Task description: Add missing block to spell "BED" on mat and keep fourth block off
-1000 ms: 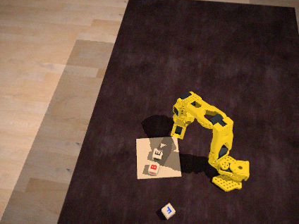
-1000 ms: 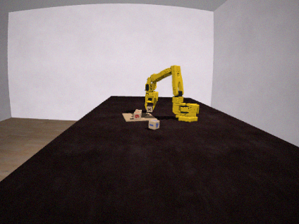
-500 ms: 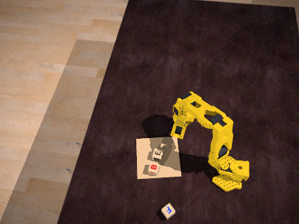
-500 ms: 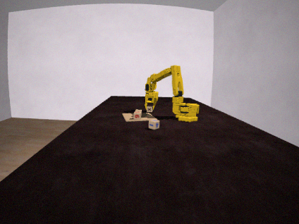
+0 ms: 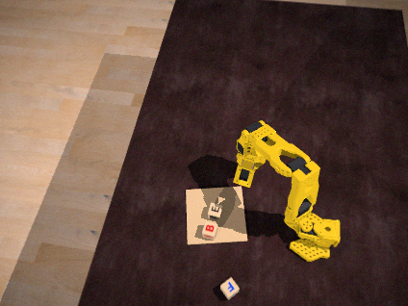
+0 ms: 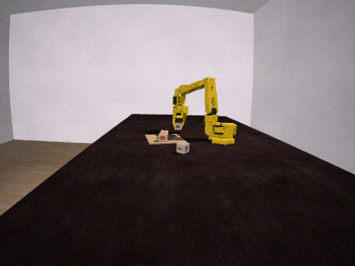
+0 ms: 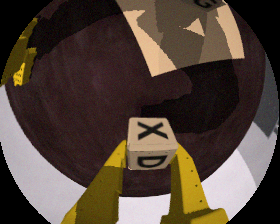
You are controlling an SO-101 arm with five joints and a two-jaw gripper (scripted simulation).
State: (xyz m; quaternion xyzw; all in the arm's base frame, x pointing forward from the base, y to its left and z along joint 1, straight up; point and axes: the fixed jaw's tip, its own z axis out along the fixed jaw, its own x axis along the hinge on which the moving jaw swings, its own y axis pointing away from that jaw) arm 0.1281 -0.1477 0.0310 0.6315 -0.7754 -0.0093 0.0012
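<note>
A tan mat (image 5: 213, 220) lies on the dark table top. On it sit a block with a red B (image 5: 210, 230) and, close beside it, a block with a black E (image 5: 216, 212). My gripper (image 5: 242, 177) hangs above the table just past the mat's far edge, shut on a block (image 7: 150, 145) that shows a black X on one face and a D on the face toward the camera in the wrist view. The held block also shows in the exterior view (image 6: 178, 125), lifted off the table. The mat's corner is seen in the wrist view (image 7: 181, 28).
A fourth block with a blue letter (image 5: 229, 288) lies off the mat, on the table in front of the mat; it also shows in the exterior view (image 6: 182, 147). The arm's yellow base (image 5: 315, 239) stands right of the mat. Wooden floor lies left of the table.
</note>
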